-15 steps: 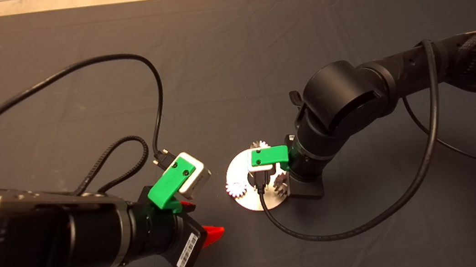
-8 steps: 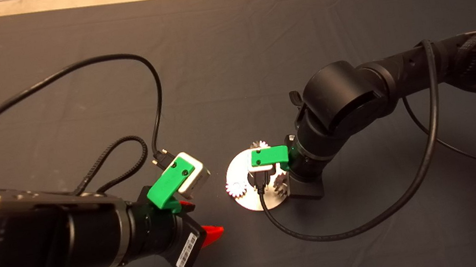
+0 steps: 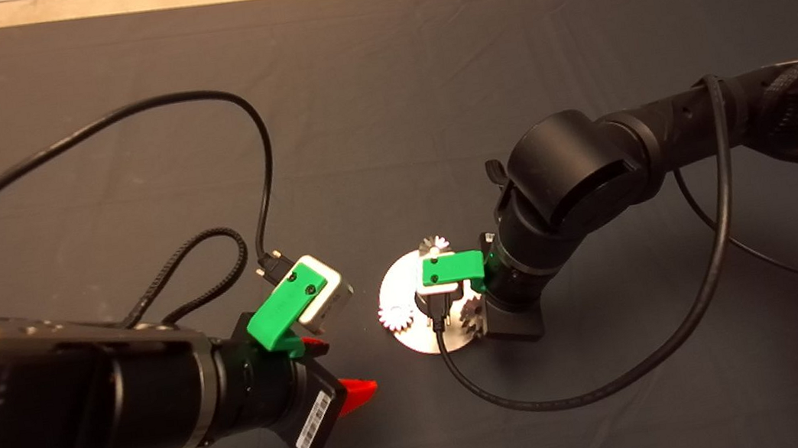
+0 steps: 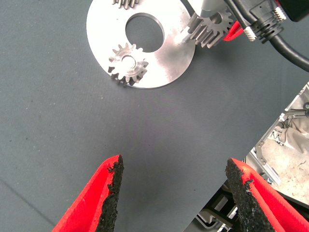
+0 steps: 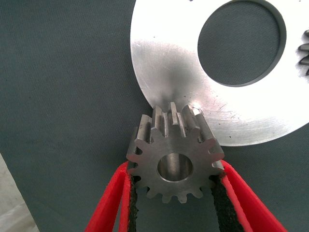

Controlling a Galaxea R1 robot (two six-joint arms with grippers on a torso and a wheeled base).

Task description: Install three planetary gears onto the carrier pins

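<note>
the right claw [image 5: 176, 193] grips the last gear [image 5: 175, 157] at the plate [image 5: 183, 77] edge; line its hole over the pin and lower straight. left claw [image 4: 174, 191] waits, spread.

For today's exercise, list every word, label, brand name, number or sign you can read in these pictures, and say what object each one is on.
No text can be read in any view.
A white sticker with a barcode and tiny print sits on the left gripper body: too small to read.
The gear held by the right gripper, the other two gears, the round plate and the mat carry no markings.
</note>
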